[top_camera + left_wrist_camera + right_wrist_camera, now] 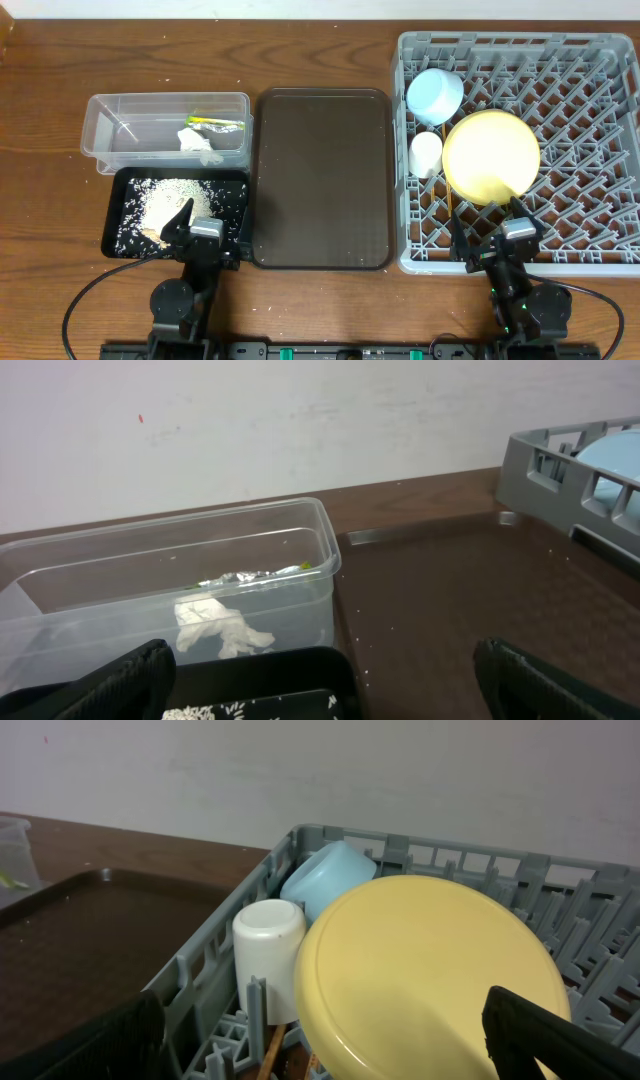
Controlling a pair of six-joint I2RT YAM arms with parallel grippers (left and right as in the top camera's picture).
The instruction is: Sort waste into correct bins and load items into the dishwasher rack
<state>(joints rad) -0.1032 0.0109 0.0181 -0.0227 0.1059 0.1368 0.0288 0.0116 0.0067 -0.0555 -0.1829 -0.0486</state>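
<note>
The grey dishwasher rack [590,150] at the right holds the yellow plate [490,155], the light blue bowl [435,95], the white cup [426,152] and the wooden chopsticks [268,1055]. The clear tub [120,118] holds the crumpled white tissue [198,142] and the green-and-yellow wrapper [215,122]. The black tray [235,190] holds white rice scraps [165,205]. My left gripper [200,232] is open and empty at the black tray's near edge. My right gripper [490,240] is open and empty at the rack's near edge, facing the plate [430,975], cup [268,945] and bowl [330,880].
A large dark brown serving tray [320,180] lies between the bins and the rack. A few rice grains lie scattered on the brown tray [450,600] and on the table near my left arm.
</note>
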